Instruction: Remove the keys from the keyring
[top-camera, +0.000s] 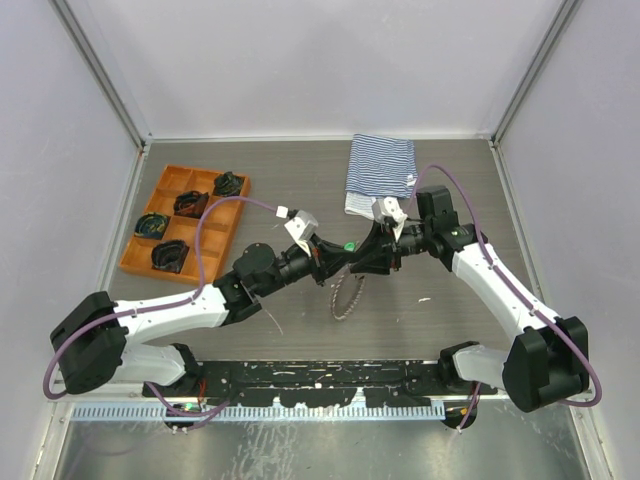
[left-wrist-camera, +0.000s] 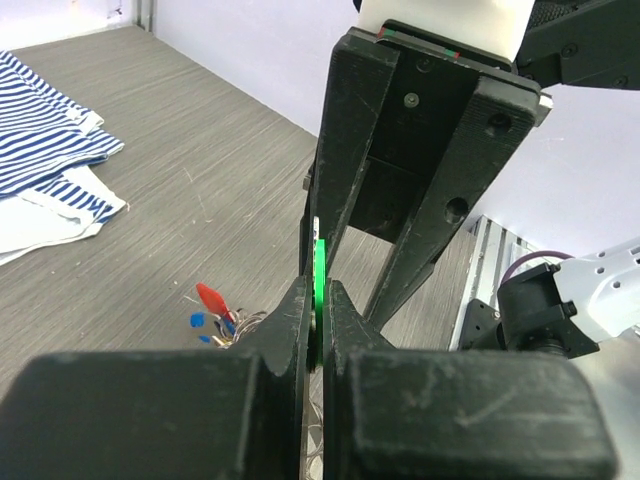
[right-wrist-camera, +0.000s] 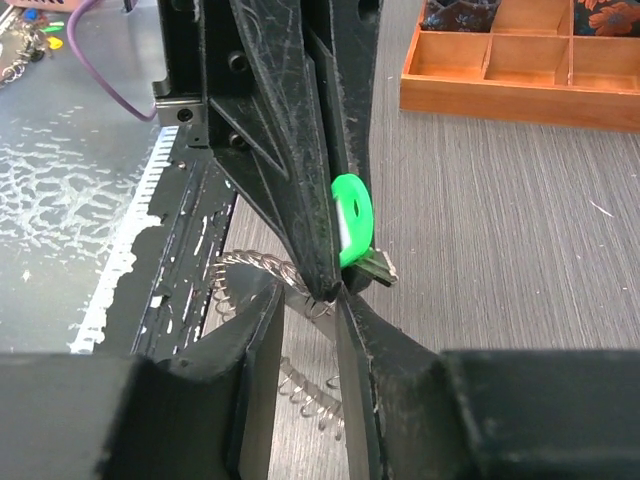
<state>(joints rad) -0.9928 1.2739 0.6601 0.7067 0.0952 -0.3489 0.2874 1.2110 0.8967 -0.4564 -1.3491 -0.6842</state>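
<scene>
My left gripper (top-camera: 342, 252) and right gripper (top-camera: 378, 256) meet tip to tip above the table's middle. In the left wrist view the left gripper (left-wrist-camera: 318, 305) is shut on the green key (left-wrist-camera: 319, 270), held edge-on. The green key's head (right-wrist-camera: 352, 215) also shows in the right wrist view, and from above (top-camera: 350, 243). My right gripper (right-wrist-camera: 312, 292) is part open around the small metal keyring (right-wrist-camera: 320, 302) just under that key. The braided chain (top-camera: 347, 296) hangs down from it in a loop (right-wrist-camera: 255, 265). Red and blue keys (left-wrist-camera: 213, 308) sit lower by the chain.
A striped blue-white cloth (top-camera: 380, 170) lies at the back of the table, also seen in the left wrist view (left-wrist-camera: 45, 150). An orange tray (top-camera: 185, 218) with dark bundles stands at the left. A black rail (top-camera: 320, 380) runs along the near edge.
</scene>
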